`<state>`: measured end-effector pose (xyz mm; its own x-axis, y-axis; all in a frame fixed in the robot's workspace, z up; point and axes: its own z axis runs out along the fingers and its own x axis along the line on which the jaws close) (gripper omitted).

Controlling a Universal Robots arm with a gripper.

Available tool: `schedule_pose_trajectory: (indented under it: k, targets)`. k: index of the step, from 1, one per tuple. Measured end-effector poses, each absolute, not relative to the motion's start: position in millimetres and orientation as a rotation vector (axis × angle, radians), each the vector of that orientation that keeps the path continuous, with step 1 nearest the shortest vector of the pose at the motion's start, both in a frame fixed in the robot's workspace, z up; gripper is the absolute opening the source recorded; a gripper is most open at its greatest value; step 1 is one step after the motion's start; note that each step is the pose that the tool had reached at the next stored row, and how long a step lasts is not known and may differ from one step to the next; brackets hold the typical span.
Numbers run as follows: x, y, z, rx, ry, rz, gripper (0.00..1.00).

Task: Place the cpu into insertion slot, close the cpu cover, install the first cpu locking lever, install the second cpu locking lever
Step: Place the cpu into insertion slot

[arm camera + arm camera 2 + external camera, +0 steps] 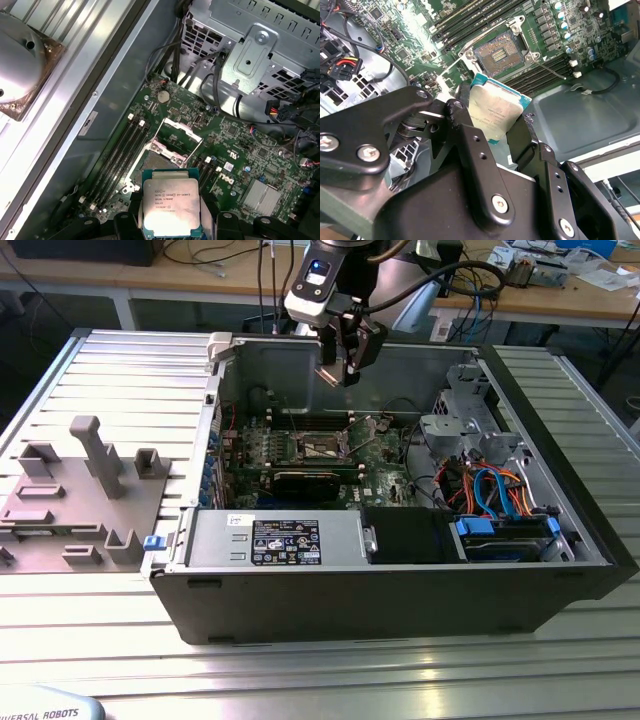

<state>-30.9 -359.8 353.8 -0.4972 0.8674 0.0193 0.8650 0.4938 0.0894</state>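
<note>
Hovering in the upper middle of the exterior view, your gripper [345, 365] hangs above the open computer case [400, 585], clear of the green circuit board [385, 465] on the case floor. Its two black fingers [462, 112] are pinching the cpu [497, 105] by opposite edges. In both wrist views you see the silver-grey metal lid facing the camera, with a thin teal rim around it.

In the first wrist view the cpu [171, 202] sits between the fingers [125, 222] and hides one corner of the insertion slot [159, 162]. Chip and socket are well apart, not touching. In the second wrist view the insertion slot [498, 52] lies bare, its dark centre showing rows of contacts inside a shiny metal rim. Black memory slots [470, 20] run along either side of it.

The cpu cover [172, 149] looks swung up off the socket, though from this angle you can't be sure how far it stands open. A thin metal lever [547, 66] lies just beside the socket, angled away from it.

In the exterior view the insertion slot [322, 448] sits near the centre of the frame, below the gripper. A grey fixture plate [70, 500] with raised blocks rests on the table [320, 660] at the exterior view's left.
</note>
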Motion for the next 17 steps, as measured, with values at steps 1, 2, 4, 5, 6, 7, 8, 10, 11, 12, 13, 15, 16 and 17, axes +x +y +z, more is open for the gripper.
schedule_pose_trajectory:
  k: [1,2,4,5,6,7,8,10,11,12,13,15,16,17]
  targets:
    - [-30.9,-359.8,353.8,1.562,2.69,0.136,0.54]
    - [-30.9,-359.8,353.8,1.563,2.689,0.136,0.54]
    - [-30.9,-359.8,353.8,1.565,2.688,0.135,0.54]
    - [-30.9,-359.8,353.8,1.566,2.687,0.135,0.54]
    - [-31.0,-359.9,353.8,1.568,2.686,0.135,0.54]
    - [-31.0,-359.9,353.8,1.569,2.685,0.135,0.54]
    - [-30.9,-359.8,353.8,1.571,2.684,0.135,0.54]
    - [-30.9,-359.8,353.8,1.573,2.683,0.135,0.54]
    - [-30.9,-359.9,353.8,1.575,2.681,0.135,0.54]
    - [-30.9,-359.9,353.8,1.578,2.68,0.135,0.54]
    - [-30.9,-359.8,353.8,1.579,2.679,0.135,0.54]
    - [-30.9,-359.8,353.8,1.581,2.678,0.135,0.54]
    - [-30.9,-359.8,353.8,1.582,2.677,0.135,0.54]
    - [-30.9,-359.8,353.8,1.583,2.677,0.135,0.54]
